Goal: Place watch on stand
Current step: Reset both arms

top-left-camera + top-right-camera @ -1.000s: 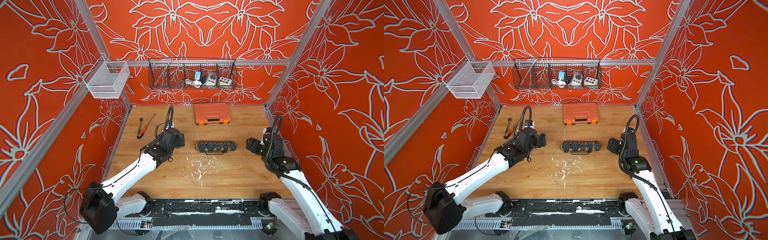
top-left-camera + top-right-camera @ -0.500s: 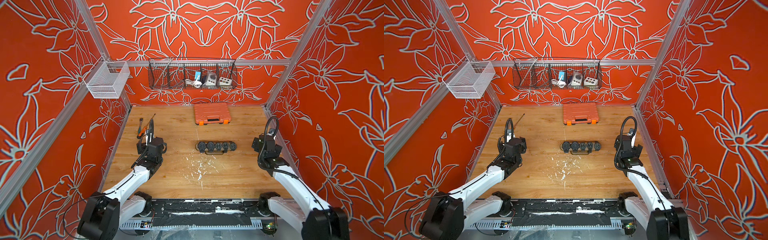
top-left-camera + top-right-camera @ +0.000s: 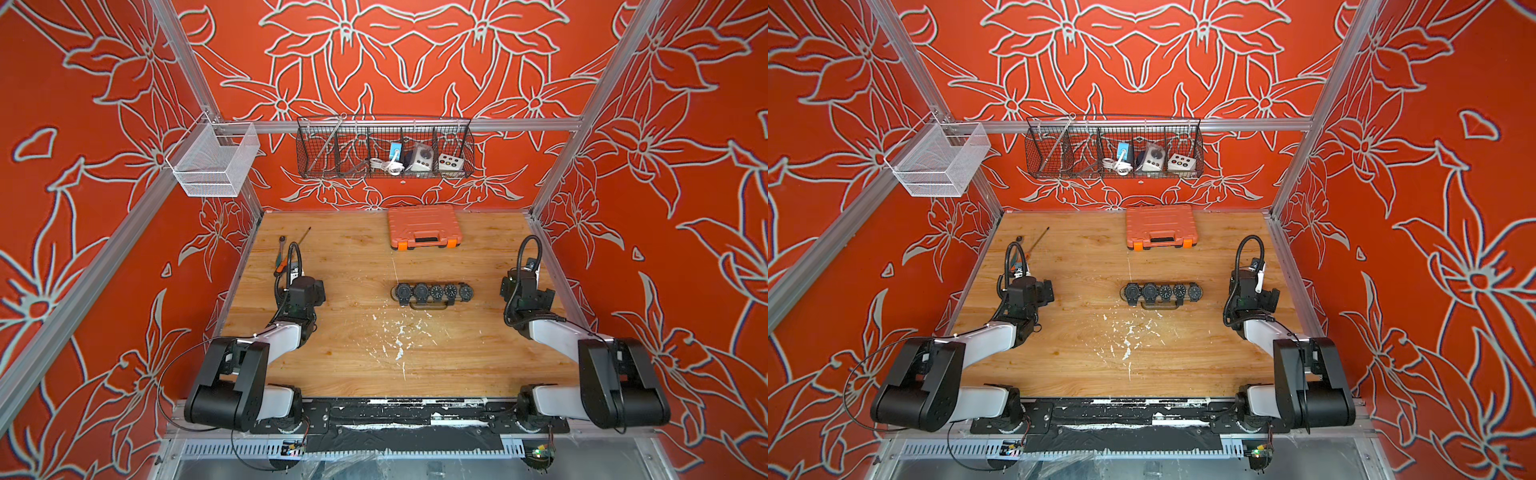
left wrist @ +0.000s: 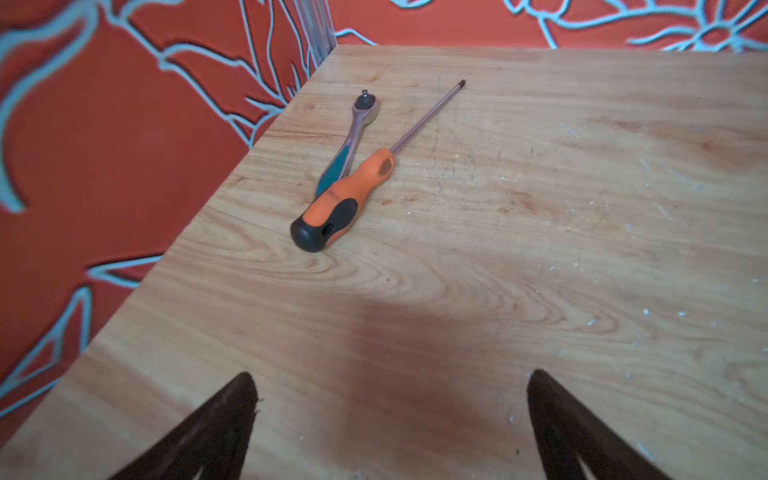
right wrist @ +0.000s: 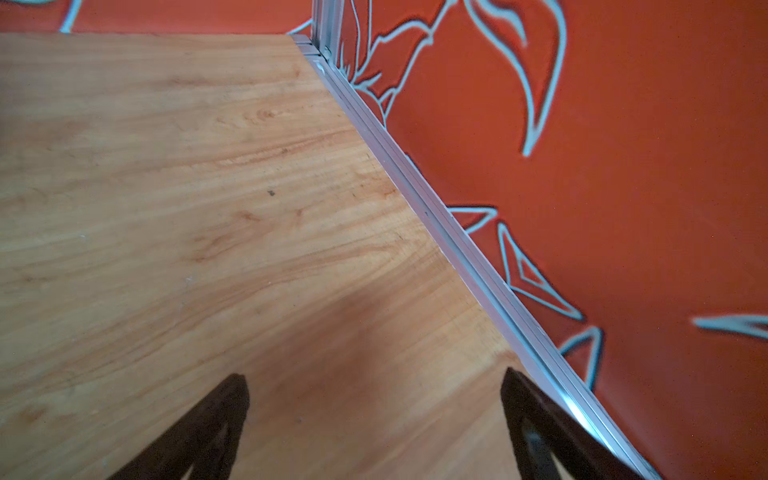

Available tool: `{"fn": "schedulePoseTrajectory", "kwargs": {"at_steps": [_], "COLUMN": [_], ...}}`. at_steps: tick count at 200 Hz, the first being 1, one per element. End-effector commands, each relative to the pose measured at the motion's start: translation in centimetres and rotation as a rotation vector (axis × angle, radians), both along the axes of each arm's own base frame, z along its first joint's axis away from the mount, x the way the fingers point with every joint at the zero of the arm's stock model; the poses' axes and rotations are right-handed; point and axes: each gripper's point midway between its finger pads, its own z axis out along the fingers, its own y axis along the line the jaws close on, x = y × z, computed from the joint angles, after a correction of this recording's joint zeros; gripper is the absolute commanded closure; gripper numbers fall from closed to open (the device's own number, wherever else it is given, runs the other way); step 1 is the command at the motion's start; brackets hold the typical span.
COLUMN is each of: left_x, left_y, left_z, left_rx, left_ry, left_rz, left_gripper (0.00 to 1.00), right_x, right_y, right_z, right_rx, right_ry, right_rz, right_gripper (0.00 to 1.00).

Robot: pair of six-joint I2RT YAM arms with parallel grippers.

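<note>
The stand (image 3: 430, 306) is in mid-table in both top views, its small base (image 3: 1160, 306) showing below a row of several black watches (image 3: 421, 290) that sit side by side along its bar (image 3: 1163, 291). My left gripper (image 4: 390, 378) is open over bare wood near the table's left side, well apart from the stand. My right gripper (image 5: 374, 376) is open too, above bare wood by the right edge. Nothing lies between either pair of fingers. Both arms (image 3: 286, 328) (image 3: 548, 328) are folded back at the sides.
An orange tool case (image 3: 424, 227) lies at the back. An orange-handled screwdriver (image 4: 345, 199) and a ratchet (image 4: 357, 124) lie at the back left. A wire basket (image 3: 384, 147) and a white mesh basket (image 3: 214, 160) hang on the walls. An aluminium rail (image 5: 436, 224) borders the right edge.
Both arms have drawn back from the stand toward the table's sides and folded down. The watches and stand have not moved.
</note>
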Motion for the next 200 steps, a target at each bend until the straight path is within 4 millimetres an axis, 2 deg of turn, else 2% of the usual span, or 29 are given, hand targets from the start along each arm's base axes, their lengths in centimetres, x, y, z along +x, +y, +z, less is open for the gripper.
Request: {"fn": "schedulePoseTrajectory", "kwargs": {"at_steps": [1,17,31,44,55,65,82,103,121,135,200], "left_x": [1.1,1.1,0.5,0.4,0.4,1.0,0.7,0.7,0.7,0.7,0.7], "left_y": [-0.8,-1.3,-2.5,-3.0,-2.8,-2.4,-2.2,-2.2,-2.1,-2.1,-2.2], "left_z": [0.9,0.8,-0.1,0.2,-0.2,0.0,-0.1,-0.2,-0.1,-0.1,-0.1], "left_rx": [-0.067,-0.073,-0.078,-0.056,-0.077,-0.066,-0.077,-0.078,-0.077,-0.074,-0.076], "left_ry": [-0.067,-0.08,-0.11,-0.169,-0.109,-0.132,-0.113,-0.108,-0.111,-0.117,-0.115], "left_rz": [-0.065,-0.103,-0.18,-0.219,-0.199,-0.183,-0.165,-0.163,-0.161,-0.163,-0.163], "left_gripper": [0.01,0.02,0.01,0.01,0.01,0.01,0.01,0.01,0.01,0.01,0.01], "right_x": [1.5,1.9,1.5,1.0,0.9,1.1,1.1,1.2,1.3,1.5,1.8], "right_y": [0.8,1.9,2.5,2.8,3.1,3.5,4.1,4.0,4.0,4.0,4.7], "right_z": [0.8,0.9,1.0,1.1,1.0,1.0,0.8,0.3,-0.3,0.0,-0.3], "right_rx": [0.015,0.015,0.018,0.018,0.02,0.021,0.022,0.008,0.025,0.008,0.014], "right_ry": [-0.056,-0.075,-0.119,-0.152,-0.155,-0.16,-0.167,-0.217,-0.148,-0.193,-0.149], "right_rz": [0.087,0.163,0.208,0.23,0.247,0.273,0.314,0.313,0.307,0.313,0.354], "right_gripper": [0.02,0.02,0.02,0.02,0.02,0.02,0.02,0.02,0.02,0.02,0.02]}}
